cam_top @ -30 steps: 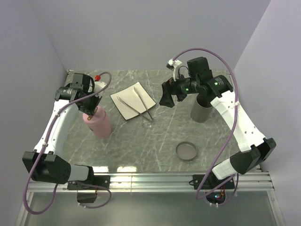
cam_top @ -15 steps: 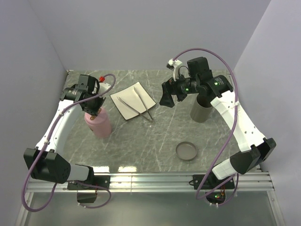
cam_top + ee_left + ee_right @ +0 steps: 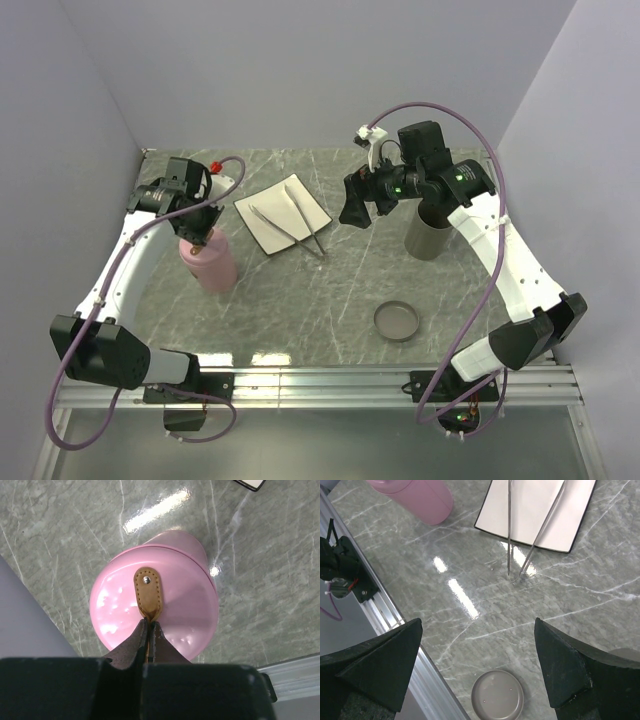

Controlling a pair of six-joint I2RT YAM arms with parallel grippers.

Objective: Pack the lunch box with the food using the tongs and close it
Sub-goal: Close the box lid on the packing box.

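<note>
The pink cylindrical lunch box (image 3: 212,265) stands at the left of the table with its pink lid (image 3: 180,595) on. My left gripper (image 3: 149,622) is directly above it, shut on the brown leather tab (image 3: 148,590) of the lid. The silver tongs (image 3: 290,222) lie across the white square plate (image 3: 262,230), their tips on the table past its near edge (image 3: 509,572). My right gripper (image 3: 477,630) hangs open above the table to the right of the plate, holding nothing. The food is out of view.
A grey cylindrical container (image 3: 430,238) stands at the right under the right arm. A round grey lid (image 3: 397,321) lies flat near the front edge, below my right gripper (image 3: 355,205). An aluminium rail (image 3: 330,380) runs along the table's near edge.
The left wrist has shifted a little to the right, still shut on the tab, and the pink lunch box has moved slightly with it. The right arm has not moved.
</note>
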